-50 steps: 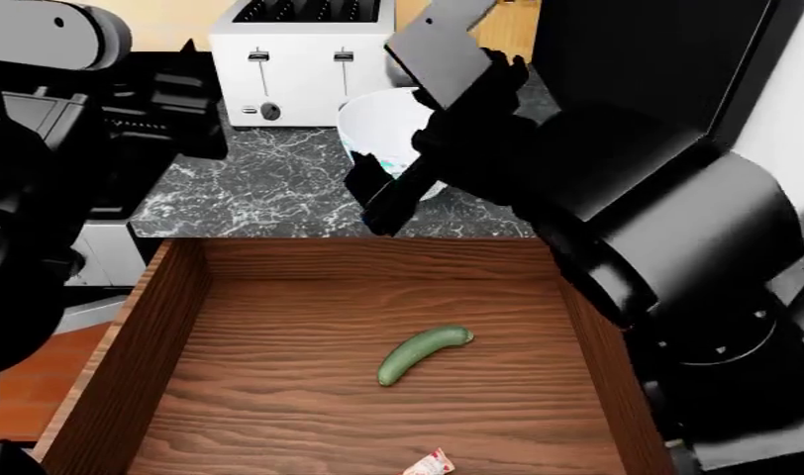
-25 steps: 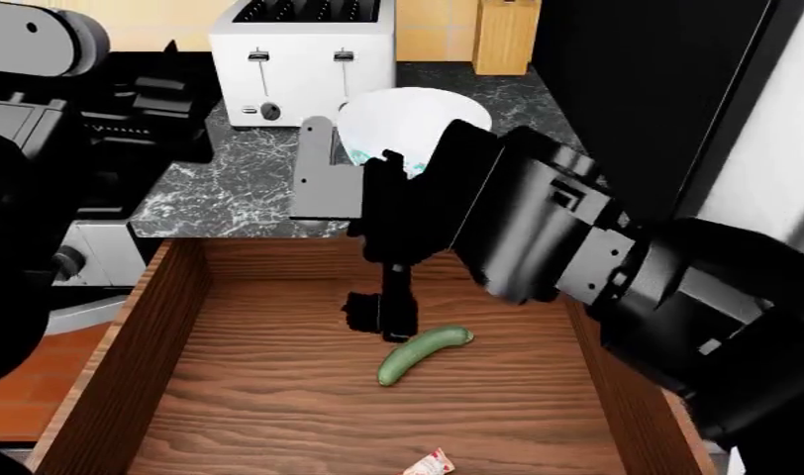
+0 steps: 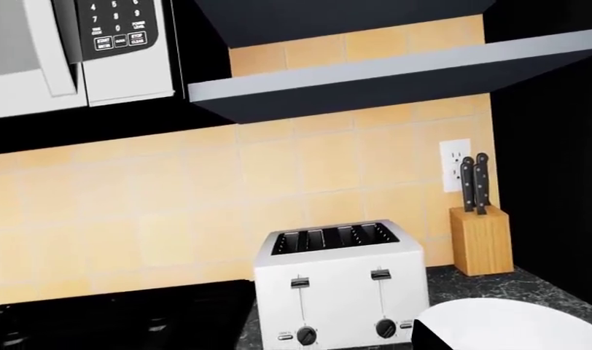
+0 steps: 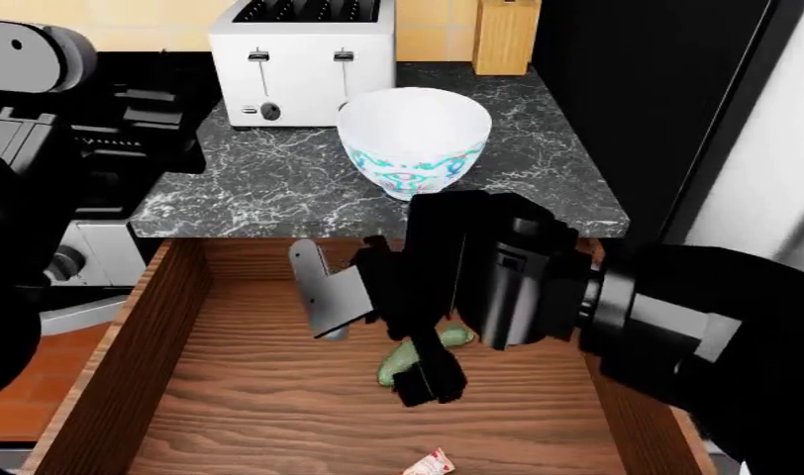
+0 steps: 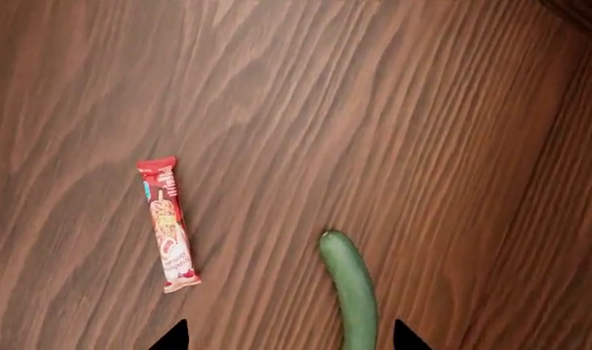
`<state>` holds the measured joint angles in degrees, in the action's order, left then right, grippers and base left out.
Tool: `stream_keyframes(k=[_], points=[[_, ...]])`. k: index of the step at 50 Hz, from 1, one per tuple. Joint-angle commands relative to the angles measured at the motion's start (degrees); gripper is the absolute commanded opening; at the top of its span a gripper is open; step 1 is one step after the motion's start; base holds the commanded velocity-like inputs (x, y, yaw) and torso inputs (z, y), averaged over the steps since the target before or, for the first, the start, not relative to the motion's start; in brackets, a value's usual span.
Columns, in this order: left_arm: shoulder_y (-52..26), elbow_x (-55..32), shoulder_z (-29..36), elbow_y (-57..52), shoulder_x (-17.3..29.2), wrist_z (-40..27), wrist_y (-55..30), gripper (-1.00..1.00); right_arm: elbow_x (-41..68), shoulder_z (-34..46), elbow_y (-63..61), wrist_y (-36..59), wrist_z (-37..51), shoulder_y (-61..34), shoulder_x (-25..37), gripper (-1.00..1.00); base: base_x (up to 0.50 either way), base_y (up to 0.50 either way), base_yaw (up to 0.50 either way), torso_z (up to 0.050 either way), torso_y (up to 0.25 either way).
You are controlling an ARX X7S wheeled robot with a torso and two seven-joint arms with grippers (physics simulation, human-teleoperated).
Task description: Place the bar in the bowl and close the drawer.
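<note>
Writing: the bar (image 5: 168,224) has a red-and-white printed wrapper; the print is too small to read in the right wrist view. The microwave keypad (image 3: 121,28) in the left wrist view carries white digits and button labels, blurred; only single numerals can be made out. The toaster (image 4: 303,61) has no legible marking.

Head view: the drawer (image 4: 149,341) stands open across the lower half of the frame, reddish-brown grained wood. The bar lies on its floor at the bottom centre edge of the frame, only one end showing (image 4: 433,462). A cucumber (image 4: 405,362) lies mid-drawer, mostly covered by the right arm. The right pincer (image 4: 430,379) hangs low over the drawer floor at the cucumber, well short of the bar. The bowl (image 4: 414,139) sits upright on the dark marble tabletop (image 4: 270,188), upper centre, in front of the toaster, nothing visible in it.

Right wrist view only: whole bar visible, left of centre, lying flat, apart from the cucumber (image 5: 351,289). Two dark fingertips (image 5: 173,337) at the bottom edge stand wide apart, nothing between them but the cucumber's end; pincer spread, holding nothing.

Left wrist view only: knife block (image 3: 481,235) with two black-handled knives, wall socket (image 3: 453,162), tiled backsplash, bowl rim (image 3: 515,328) at lower right. Of the left pincer only a dark fingertip shows, at the bottom edge; cannot tell its state.
</note>
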<state>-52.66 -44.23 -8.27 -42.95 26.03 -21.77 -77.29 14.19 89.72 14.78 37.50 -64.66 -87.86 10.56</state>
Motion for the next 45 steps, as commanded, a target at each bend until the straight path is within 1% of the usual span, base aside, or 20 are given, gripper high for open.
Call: stream_keyframes(k=[1,7,15,21,45], points=[[0.8,-0.4,-0.31,-0.11,0.22,-0.32,0.41,1.0,0.22,2.17,-1.77,-2.81,-1.3,2.25,0.2,1.0,0.0,0.0,0.0,0.0,0.0],[0.97,0.02,0.56,0.44,0.26,-0.41,1.25,1.0,0.34,1.91,-3.31,-4.04,0.13,4.06,-0.04,1.0,0.0,0.0,0.0,0.0,0.0],[1.3,-0.05,0.81,0.65,0.51,-0.58,1.79,1.0,1.43,2.87,-10.63,-0.22,0.94,5.32,1.58,1.0,0.0,0.0,0.0,0.0,0.0],[1.42,-0.09,1.05,0.8,0.62,-0.67,2.26,1.0,0.8,5.18,-13.06,0.2,0.7,6.19,2.86,1.0,0.0,0.0,0.0,0.0,0.0],[3.4,0.15,1.43,1.13,1.51,-0.96,4.48,1.0,-1.81,9.84,-9.39,-3.99,0.14,8.87,2.56,1.0,0.0,0.0,0.0,0.0,0.0]])
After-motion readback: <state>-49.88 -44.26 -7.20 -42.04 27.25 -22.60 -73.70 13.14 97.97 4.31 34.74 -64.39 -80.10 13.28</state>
